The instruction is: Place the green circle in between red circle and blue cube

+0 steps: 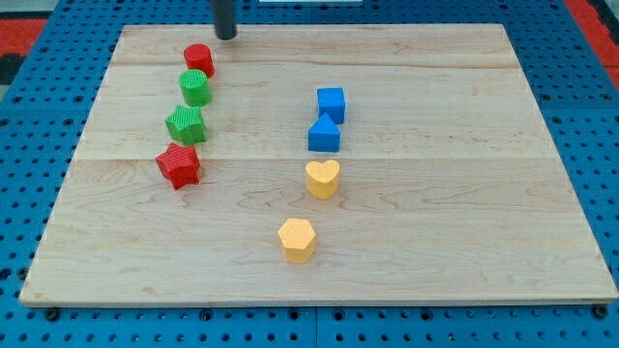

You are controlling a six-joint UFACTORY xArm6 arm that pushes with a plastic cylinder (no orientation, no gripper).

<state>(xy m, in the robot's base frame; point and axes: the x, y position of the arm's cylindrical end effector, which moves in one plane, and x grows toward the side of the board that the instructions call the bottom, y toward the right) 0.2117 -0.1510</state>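
Observation:
The green circle [195, 88] sits at the board's upper left, just below the red circle [199, 59] and nearly touching it. The blue cube [331, 103] stands right of centre, well apart from both. My tip [225, 36] is at the board's top edge, just up and to the right of the red circle, not touching any block.
A green star-like block [186, 125] and a red star [179, 165] lie below the green circle in a column. A blue triangle [324, 134] touches the blue cube from below. A yellow heart [322, 178] and a yellow hexagon [297, 239] lie lower. The wooden board [464, 193] rests on a blue pegboard.

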